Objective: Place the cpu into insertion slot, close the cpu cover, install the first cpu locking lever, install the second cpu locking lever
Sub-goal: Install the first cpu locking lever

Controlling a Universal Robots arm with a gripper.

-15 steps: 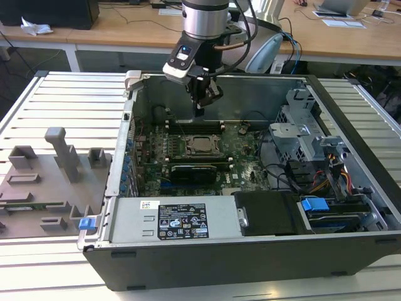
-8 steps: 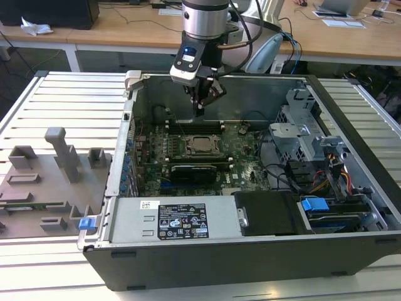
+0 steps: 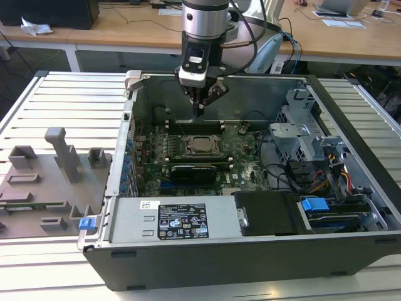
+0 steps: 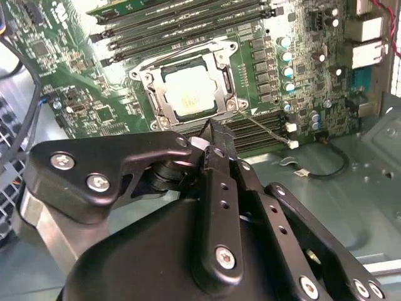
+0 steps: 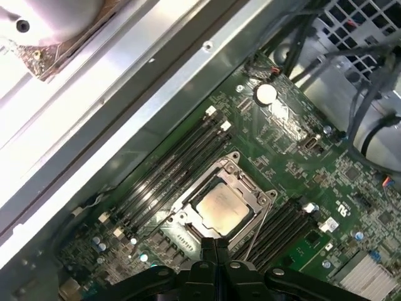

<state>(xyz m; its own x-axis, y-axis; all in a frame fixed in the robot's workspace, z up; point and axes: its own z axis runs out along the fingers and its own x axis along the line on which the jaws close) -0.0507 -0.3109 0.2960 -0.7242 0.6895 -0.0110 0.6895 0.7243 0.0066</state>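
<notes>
Gripper (image 4: pixel 212 127), pressed together and holding nothing, hangs just above the cpu (image 4: pixel 191 94), which sits in the insertion slot (image 4: pixel 145 76) under the lowered cpu cover (image 4: pixel 224 78); one thin locking lever (image 4: pixel 266 128) appears unlatched, and a glancing push could let it slip and spring back.

My exterior view: an open black computer case (image 3: pixel 250 260) lies on a slatted metal table (image 3: pixel 69 94). Inside it are a green motherboard (image 3: pixel 247 157) and, along the near wall, a grey power supply (image 3: pixel 135 219). At the exterior view's left I see a grey fixture tray (image 3: pixel 37 188). First wrist view: a coin battery (image 5: pixel 266 93) on the board.
</notes>
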